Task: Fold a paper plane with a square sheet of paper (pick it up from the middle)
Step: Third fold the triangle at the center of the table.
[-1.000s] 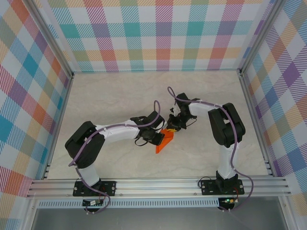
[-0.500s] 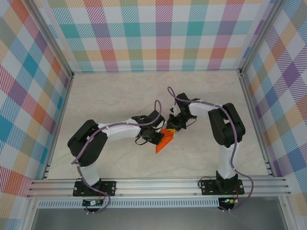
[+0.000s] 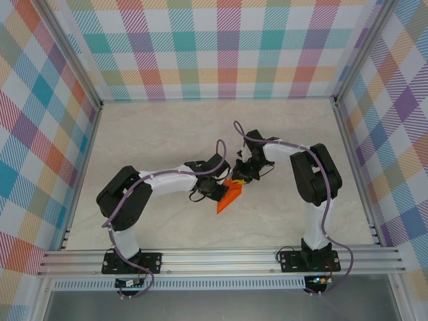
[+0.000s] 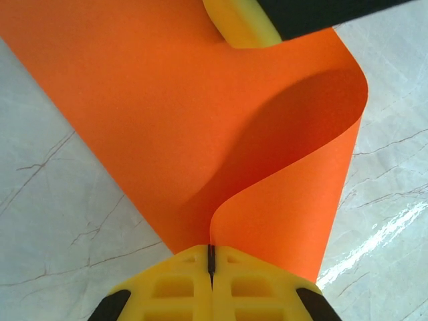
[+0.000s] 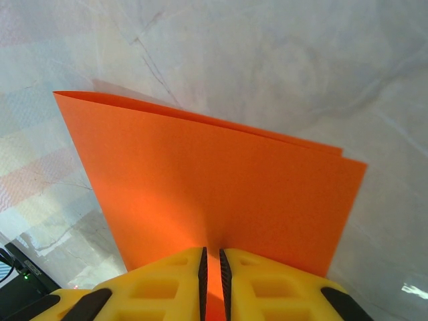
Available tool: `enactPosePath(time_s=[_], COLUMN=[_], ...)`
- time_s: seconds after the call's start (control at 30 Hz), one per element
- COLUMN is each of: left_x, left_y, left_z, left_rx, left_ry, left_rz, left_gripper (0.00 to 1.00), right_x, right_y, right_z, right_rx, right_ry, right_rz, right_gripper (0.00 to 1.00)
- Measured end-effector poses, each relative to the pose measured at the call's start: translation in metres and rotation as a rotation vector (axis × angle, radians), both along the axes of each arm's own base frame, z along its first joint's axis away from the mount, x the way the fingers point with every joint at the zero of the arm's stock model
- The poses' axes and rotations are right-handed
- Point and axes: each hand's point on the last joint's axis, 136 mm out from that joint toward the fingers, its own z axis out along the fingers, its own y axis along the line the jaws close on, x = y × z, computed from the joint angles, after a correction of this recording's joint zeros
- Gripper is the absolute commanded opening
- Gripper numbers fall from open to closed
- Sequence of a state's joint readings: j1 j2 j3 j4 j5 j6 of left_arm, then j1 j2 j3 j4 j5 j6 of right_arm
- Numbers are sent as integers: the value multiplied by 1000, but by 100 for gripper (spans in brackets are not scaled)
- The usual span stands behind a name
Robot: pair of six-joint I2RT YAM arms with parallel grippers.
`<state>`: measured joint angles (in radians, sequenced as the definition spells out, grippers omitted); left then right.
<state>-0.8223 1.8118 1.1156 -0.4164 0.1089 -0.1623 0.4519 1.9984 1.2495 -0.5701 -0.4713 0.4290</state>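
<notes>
From above, the orange sheet of paper is just a small wedge mid-tabletop, half tucked under both wrists, so you can't read the grips there. The wrist cams sort it out. The left gripper is clamped tight on a curled-over edge. The right gripper is nearly closed, with the doubled sheet showing through the gap, not pinched. The right cam shows two layers with slightly offset edges. The left cam shows a bulging loop, cut off at the top. There's loads of bare tabletop all round, and the plaid walls are well apart from it.
</notes>
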Motion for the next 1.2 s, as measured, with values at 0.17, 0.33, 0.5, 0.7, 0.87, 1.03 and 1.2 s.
enactPosePath(time_s=[0.17, 0.33, 0.5, 0.7, 0.87, 1.03, 1.2], left_x=[2, 3, 2, 2, 2, 2, 2], left_y=[2, 2, 3, 4, 3, 3, 3], left_z=[0, -1, -6, -9, -9, -9, -9], left_rx=[9, 14, 24, 30, 28, 28, 26], left_ry=[-10, -14, -5, 1, 0, 0, 2], left_rz=[6, 8, 8, 9, 9, 9, 7], left_gripper=[0, 0, 0, 0, 0, 0, 0], right_x=[0, 0, 0, 0, 0, -2, -8], right_y=[0, 0, 0, 0, -1, -12, -16], right_z=[0, 0, 0, 0, 3, 22, 55], right_rx=[0, 0, 0, 0, -8, -35, 25], right_ry=[0, 1, 1, 2, -3, -48, -118], right_rz=[0, 0, -1, -2, -17, -65, -124], right_gripper=[17, 17, 18, 19, 22, 24, 17])
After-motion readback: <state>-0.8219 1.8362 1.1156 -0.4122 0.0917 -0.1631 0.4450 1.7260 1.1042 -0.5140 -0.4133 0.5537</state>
